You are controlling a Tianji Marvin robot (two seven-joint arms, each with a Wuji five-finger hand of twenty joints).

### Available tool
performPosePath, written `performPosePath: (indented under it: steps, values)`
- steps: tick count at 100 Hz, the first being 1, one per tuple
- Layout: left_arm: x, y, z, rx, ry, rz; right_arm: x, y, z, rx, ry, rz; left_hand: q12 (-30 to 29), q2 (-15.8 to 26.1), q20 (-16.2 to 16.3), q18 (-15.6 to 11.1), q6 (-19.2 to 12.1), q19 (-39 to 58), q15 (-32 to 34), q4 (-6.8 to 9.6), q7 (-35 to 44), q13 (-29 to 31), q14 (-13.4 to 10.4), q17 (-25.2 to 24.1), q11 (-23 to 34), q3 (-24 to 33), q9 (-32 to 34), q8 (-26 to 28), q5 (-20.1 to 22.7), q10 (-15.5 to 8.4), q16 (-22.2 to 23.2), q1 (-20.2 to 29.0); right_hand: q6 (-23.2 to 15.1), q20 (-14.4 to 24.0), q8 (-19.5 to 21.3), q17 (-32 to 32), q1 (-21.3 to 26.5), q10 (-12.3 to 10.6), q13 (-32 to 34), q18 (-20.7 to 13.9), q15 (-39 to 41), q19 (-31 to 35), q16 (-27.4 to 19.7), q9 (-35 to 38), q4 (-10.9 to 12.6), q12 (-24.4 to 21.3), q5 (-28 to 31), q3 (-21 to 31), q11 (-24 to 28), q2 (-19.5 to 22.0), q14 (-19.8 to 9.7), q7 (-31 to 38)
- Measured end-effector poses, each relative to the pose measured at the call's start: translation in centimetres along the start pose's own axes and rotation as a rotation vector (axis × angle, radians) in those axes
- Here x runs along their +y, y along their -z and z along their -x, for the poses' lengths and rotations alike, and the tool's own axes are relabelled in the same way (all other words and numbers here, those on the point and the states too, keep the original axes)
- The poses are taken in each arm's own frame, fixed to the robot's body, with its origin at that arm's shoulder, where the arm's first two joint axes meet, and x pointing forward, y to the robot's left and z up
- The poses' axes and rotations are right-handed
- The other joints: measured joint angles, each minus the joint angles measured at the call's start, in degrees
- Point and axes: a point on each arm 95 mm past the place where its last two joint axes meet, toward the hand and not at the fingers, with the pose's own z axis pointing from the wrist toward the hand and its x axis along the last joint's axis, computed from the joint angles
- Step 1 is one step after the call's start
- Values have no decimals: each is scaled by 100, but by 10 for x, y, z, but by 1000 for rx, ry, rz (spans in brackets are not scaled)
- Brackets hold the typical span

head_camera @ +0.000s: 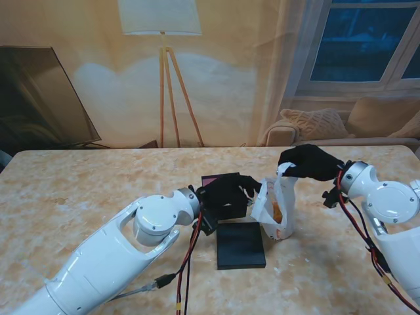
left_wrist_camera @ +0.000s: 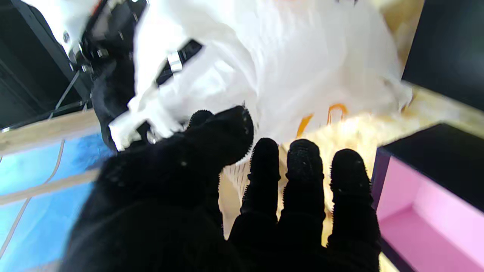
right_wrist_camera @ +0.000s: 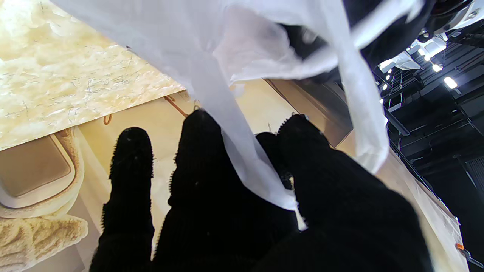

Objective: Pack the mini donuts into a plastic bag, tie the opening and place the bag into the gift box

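A white plastic bag is being held upright on the marbled worktop, right of centre in the stand's view, with something orange showing through its side. One handle strip of the bag is being gripped by the right robot hand, pinched between the thumb and a finger in the right wrist view, and is being drawn up above the bag's mouth. The bag's left edge is being touched by the left robot hand; its fingers are being kept extended side by side, and whether any plastic is being grasped by the thumb cannot be told. The open gift box, pink inside, is being partly hidden behind this hand, while its black lid is lying flat nearer to me, just beside the bag.
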Motion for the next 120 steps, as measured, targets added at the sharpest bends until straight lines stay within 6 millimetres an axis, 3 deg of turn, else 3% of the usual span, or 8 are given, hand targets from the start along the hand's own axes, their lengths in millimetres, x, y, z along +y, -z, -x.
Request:
performPosePath:
  steps: [10, 24, 47, 61, 74, 91, 104, 120]
  values:
    - [1, -3, -2, 6, -1, -77, 0, 0, 0, 1, 0, -1, -547, -661, -33, -7, -9, -4, -175, 68, 179, -9, -6, -5, -8, 516, -99, 76, 178, -65, -181, -530, 0, 0, 0, 0, 0, 0, 0, 1, 0, 0, 0, 0, 0, 0, 0, 0, 0, 0, 0, 0]
    - [8, -7, -6, 11, 1, -98, -1, 0, 0, 3, 0, -2, -1774, -1057, -353, -8, -39, -341, -1323, 68, 249, -600, -12, -249, -877, 775, -356, 132, 103, -148, -1263, -944, 0, 0, 0, 0, 0, 0, 0, 2, 0, 1, 0, 0, 0, 0, 0, 0, 0, 0, 0, 0]
    - [12, -10, -9, -20, -4, -147, -3, -2, -1, 8, -6, -6, -2353, -1056, -515, -8, 3, -495, -1882, 68, 253, -646, -4, -305, -1169, 831, -357, 134, 235, -146, -1876, -1075, 0, 14, 0, 0, 0, 0, 0, 2, 0, 2, 0, 0, 0, 0, 0, 0, 0, 0, 0, 0]
    - [15, -11, -10, -23, -1, -144, -5, -3, -3, 8, -5, -11, -3340, -1053, -959, -8, 127, -1045, -2979, 67, 254, -847, 23, -456, -1841, 832, -390, 134, 177, -78, -3248, -1202, 0, 23, 0, 0, 0, 0, 0, 2, 0, 2, 0, 0, 0, 1, 0, 0, 0, 0, 0, 0]
    - [17, -12, -10, -21, -5, -140, -5, -4, -4, 10, -4, -12, -3851, -1044, -1352, -6, 197, -1423, -3550, 67, 165, -926, 76, -546, -2075, 827, -493, 134, 161, -75, -3965, -1359, 0, 54, 0, 0, 0, 0, 0, 2, 0, 2, 0, 0, 0, 1, 0, 0, 0, 0, 0, 0]
    - [19, -11, -12, -11, -4, -136, -4, -4, -5, 12, -3, -13, -4140, -1043, -1541, -6, 270, -1560, -3763, 67, -219, -987, 84, -605, -2210, 826, -568, -16, -149, -75, -4342, -1364, 0, 62, 0, 0, 0, 0, -1, 3, 0, 2, 0, 0, 0, 1, 0, 0, 0, 0, 0, 0]
    - [19, -11, -12, -7, -7, -138, -4, -5, -5, 15, -1, -12, -4216, -1042, -1603, -1, 394, -1594, -3769, 67, -635, -1042, 84, -617, -2234, 786, -708, -200, -598, -71, -4422, -1432, 0, 63, 0, 0, 0, 0, -1, 4, 0, 3, 0, 0, 0, 1, 0, 0, 0, 0, 0, 0]
    - [21, -11, -12, -8, -38, -148, -4, -5, -5, 12, 14, -9, -4220, -1040, -1604, 4, 443, -1595, -3772, 67, -797, -1053, 86, -619, -2234, 765, -713, -249, -772, -9, -4472, -1432, 0, 65, 0, 0, 0, 0, -1, 6, 2, 43, 0, 0, 0, 2, 0, 0, 0, 0, 0, 0]
